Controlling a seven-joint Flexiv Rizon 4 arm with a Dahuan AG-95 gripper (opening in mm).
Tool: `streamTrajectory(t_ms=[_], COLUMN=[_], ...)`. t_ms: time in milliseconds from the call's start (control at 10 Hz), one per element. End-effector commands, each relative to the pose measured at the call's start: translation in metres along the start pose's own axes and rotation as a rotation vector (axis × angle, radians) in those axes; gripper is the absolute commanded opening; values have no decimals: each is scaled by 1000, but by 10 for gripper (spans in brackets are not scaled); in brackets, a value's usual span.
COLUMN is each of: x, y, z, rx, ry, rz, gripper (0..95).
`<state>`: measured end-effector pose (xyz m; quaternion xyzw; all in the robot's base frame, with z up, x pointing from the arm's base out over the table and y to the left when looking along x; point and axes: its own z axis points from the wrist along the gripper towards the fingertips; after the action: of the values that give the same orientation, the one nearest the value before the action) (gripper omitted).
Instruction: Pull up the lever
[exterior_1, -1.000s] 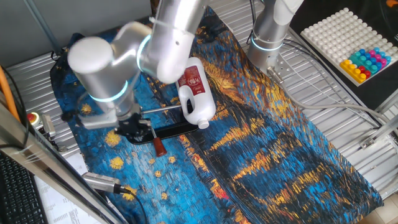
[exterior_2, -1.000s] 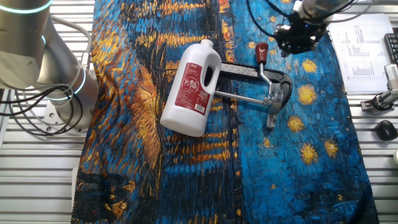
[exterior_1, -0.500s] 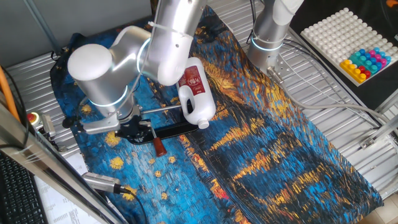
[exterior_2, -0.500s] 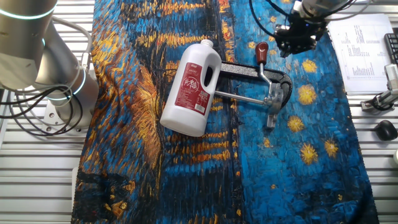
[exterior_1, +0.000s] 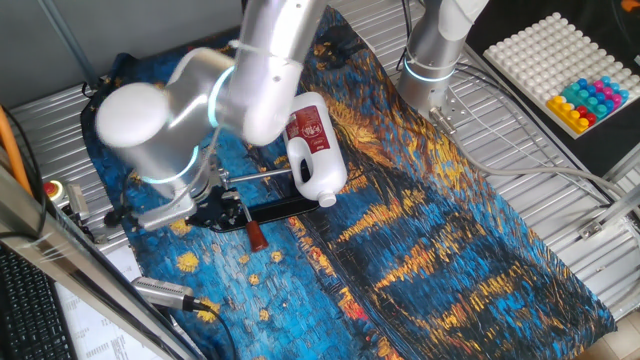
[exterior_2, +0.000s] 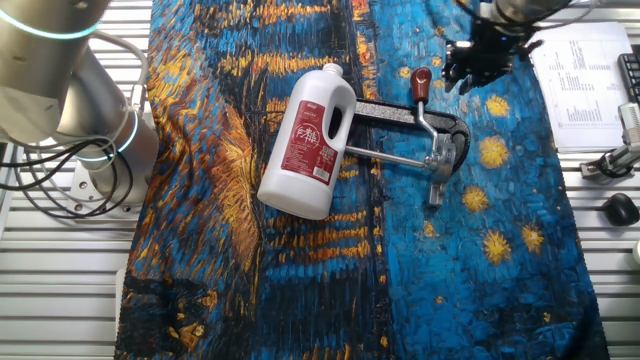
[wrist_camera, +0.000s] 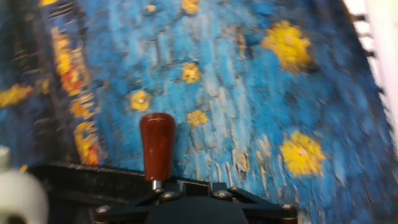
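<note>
The slim silver metal lever (exterior_2: 424, 104) with its reddish-brown wooden knob (exterior_2: 421, 82) lies low over the surface, hinged at the curved end of a flat black metal fixture (exterior_2: 400, 116). In the other fixed view its long axis runs from the hinge up-frame to the knob, and the black two-finger hand (exterior_2: 474, 63) hovers just beside the knob, to the right of it and apart from it. In the hand view the knob (wrist_camera: 157, 145) stands just left of centre, directly above the dark hardware at the bottom edge. The fingertips themselves do not show clearly in any view, so I cannot tell whether the hand is parted or closed; it grips nothing.

The coming move probably turns on this offset: the hand needs to shift sideways toward the knob and get under or around it before lifting.

A longer plain silver crossbar (exterior_2: 392, 160) reaches from the fixture toward a white plastic jug with a red label (exterior_2: 309, 141), which lies on its side well away from the knob. The blue and yellow painted cloth (exterior_2: 500, 230) around the knob is bare, so there is open room to approach from the hand's side.
</note>
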<state>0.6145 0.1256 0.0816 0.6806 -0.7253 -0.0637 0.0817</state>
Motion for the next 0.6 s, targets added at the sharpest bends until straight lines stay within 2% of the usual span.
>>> streamTrajectory(t_ms=[100,300,400,500,600], x=[0,1,0,1,1], y=[1,11,21,31,35], z=[0,0,0,-1,-1], rx=[-28,-21,-9,2,13], ry=[5,12,19,12,16], rz=[-15,8,16,45,48], gripper=[190,190,190,190,190])
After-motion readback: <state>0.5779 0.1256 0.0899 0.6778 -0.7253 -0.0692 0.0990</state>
